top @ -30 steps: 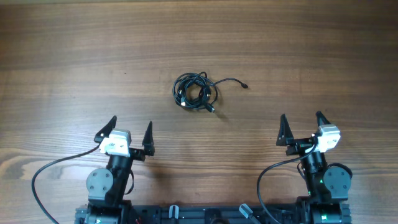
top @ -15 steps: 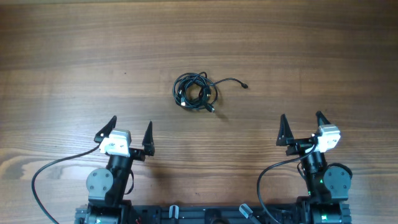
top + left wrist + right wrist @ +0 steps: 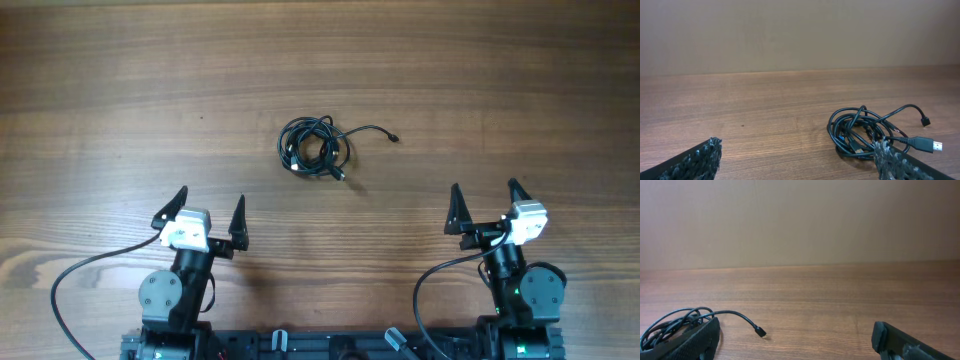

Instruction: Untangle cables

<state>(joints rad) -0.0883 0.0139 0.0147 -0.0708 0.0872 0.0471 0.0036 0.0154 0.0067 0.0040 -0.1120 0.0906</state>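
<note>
The cables (image 3: 314,148) lie as one knotted black coil on the wooden table, a little above the middle. One strand ends in a small dark plug (image 3: 394,137) to the coil's right; another plug sticks out at its lower right. My left gripper (image 3: 210,206) is open and empty, below and left of the coil. My right gripper (image 3: 485,192) is open and empty, below and right of it. The coil shows in the left wrist view (image 3: 865,131) ahead and to the right. Its edge and the loose plug (image 3: 760,331) show at the left of the right wrist view.
Thicker black wires (image 3: 70,280) loop from both grippers back toward the table's near edge. A plain wall (image 3: 800,35) stands behind the table's far edge.
</note>
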